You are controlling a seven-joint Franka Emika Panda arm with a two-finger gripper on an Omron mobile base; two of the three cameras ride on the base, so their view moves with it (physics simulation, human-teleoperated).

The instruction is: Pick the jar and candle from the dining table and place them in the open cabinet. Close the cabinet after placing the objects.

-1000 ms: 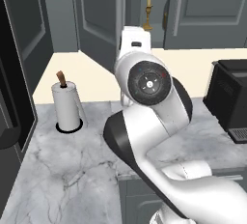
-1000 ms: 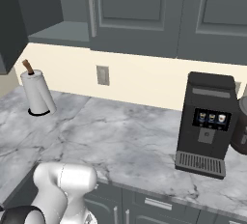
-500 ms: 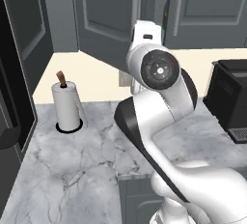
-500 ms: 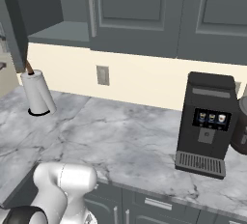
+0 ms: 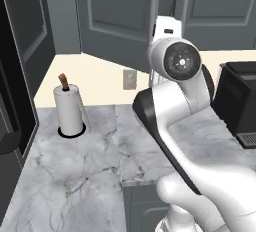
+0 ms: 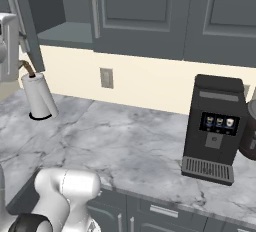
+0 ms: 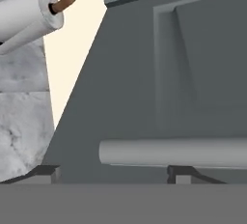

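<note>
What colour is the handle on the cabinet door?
The handle is pale silver-grey on the dark grey-blue cabinet door, clearest in the hand view.

We see a dark grey-blue cabinet (image 6: 135,11) with panelled doors and a pale grey door handle (image 7: 173,153). The wall (image 6: 145,81) below it is cream, with a beige outlet plate (image 6: 106,78). The counter (image 6: 125,146) is grey-white marble with darker veins. The paper towel roll (image 5: 69,110) is white on a black base, topped by a brown peg. The coffee machine (image 6: 212,128) is black with a small lit screen and grey drip grille.
</note>
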